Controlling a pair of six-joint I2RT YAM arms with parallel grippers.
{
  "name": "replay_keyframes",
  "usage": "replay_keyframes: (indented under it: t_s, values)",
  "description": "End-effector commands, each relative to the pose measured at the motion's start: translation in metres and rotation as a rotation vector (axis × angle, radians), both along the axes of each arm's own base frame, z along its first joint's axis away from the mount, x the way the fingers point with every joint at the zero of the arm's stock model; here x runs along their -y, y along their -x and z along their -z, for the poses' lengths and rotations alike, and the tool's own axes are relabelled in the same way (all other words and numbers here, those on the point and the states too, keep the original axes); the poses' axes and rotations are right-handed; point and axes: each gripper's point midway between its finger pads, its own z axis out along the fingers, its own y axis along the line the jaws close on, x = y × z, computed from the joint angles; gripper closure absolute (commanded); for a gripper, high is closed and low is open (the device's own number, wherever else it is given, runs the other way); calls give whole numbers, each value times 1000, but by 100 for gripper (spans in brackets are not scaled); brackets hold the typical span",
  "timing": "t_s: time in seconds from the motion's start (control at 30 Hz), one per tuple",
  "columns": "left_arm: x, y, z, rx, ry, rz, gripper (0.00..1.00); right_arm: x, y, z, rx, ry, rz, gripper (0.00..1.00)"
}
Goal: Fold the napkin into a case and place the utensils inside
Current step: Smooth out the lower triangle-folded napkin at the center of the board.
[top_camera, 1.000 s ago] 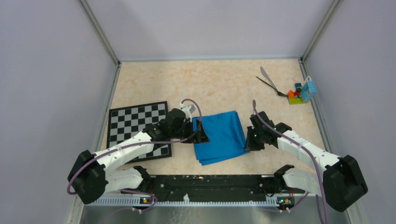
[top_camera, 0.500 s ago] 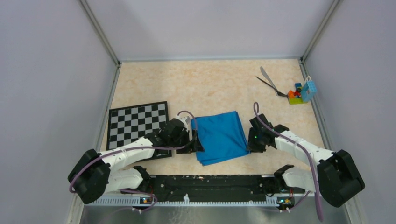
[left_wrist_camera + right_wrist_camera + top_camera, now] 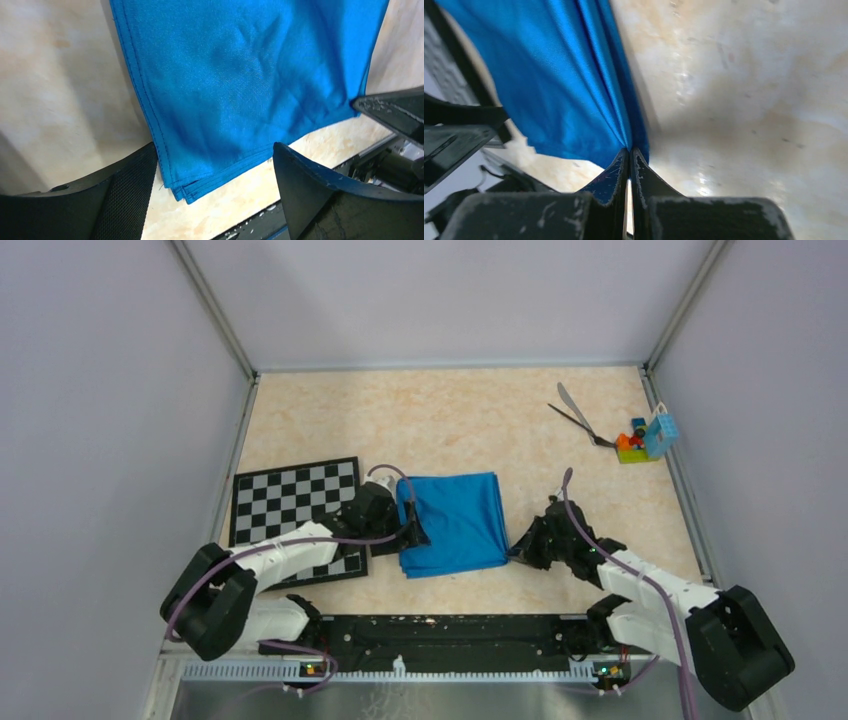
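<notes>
Left pincer (image 3: pixel 215 150): spread wide, with the stacked corner of the napkin (image 3: pixel 240 75) lying in the gap between its black fingers.
Right pincer (image 3: pixel 629 152): pressed together, tips at the napkin's edge; I cannot tell whether any cloth is caught between them.
Left wrist view alone: a stitched hem, several layers fanned out at the corner, a fine weave and soft creases.
Right wrist view alone: the glossy sheen of the cloth, in long ridges that run towards the scuffed tips.
Top view alone: the napkin (image 3: pixel 450 520) is a roughly square, flat, bright-blue fold. The left pincer (image 3: pixel 418 530) is at its left edge and the right pincer (image 3: pixel 518 552) just beside its near-right corner.
Utensils (image 3: pixel 572 412): one silver-grey piece and one thin black piece lie in a narrow V at the far right. They are well apart from both pincers and the napkin, next to the toy blocks (image 3: pixel 640 440).
Chessboard (image 3: pixel 290 502): left of the napkin, partly under the left arm.
Surface (image 3: pixel 450 420): beige and marbled.
</notes>
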Motion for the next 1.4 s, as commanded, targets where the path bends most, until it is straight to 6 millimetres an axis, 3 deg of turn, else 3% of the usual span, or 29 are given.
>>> replay_keyframes:
  t_s: [0.0, 0.07, 0.1, 0.23, 0.37, 0.57, 0.73, 0.8, 0.87, 0.9, 1.03, 1.17, 1.3, 1.37]
  values:
    - [2, -33, -24, 96, 29, -10, 11, -21, -31, -39, 127, -173, 63, 100]
    - [2, -33, -31, 92, 31, 10, 10, -16, -27, -36, 130, -104, 15, 100]
    - [3, -32, -34, 91, 34, 16, 9, -13, -23, -35, 127, -65, -16, 94]
    - [0, -15, -36, 61, 56, 46, 8, 1, -8, -31, 127, 79, -167, 60]
    - [-4, 6, -30, 16, 65, 70, 11, -1, -1, -28, 117, 97, -265, 55]
    - [-2, 22, -25, -22, -4, 72, 13, -12, -3, -12, 65, 109, -368, 54]
    - [-8, 31, -5, -60, -72, 48, 19, 3, -5, -4, 48, 208, -347, 56]
    - [-5, 36, 4, -80, -63, 57, 25, 9, -3, 1, 35, 234, -334, 67]
    - [-3, 39, 9, -91, -66, 56, 32, 12, 0, 7, 16, 242, -319, 95]
    - [-3, 39, 9, -86, -69, 54, 35, 12, 2, 9, 11, 234, -311, 100]
    - [0, 39, -1, -66, -52, 55, 41, 10, 3, 5, 26, 198, -268, 100]
    - [1, 44, -9, -66, -39, 66, 28, 7, 0, -3, 61, 160, -235, 100]
    - [0, 48, -3, -85, -31, 62, 30, 6, -3, -6, 73, 158, -238, 100]
    - [2, 50, 4, -104, -38, 70, 31, 6, -3, -6, 76, 159, -243, 90]
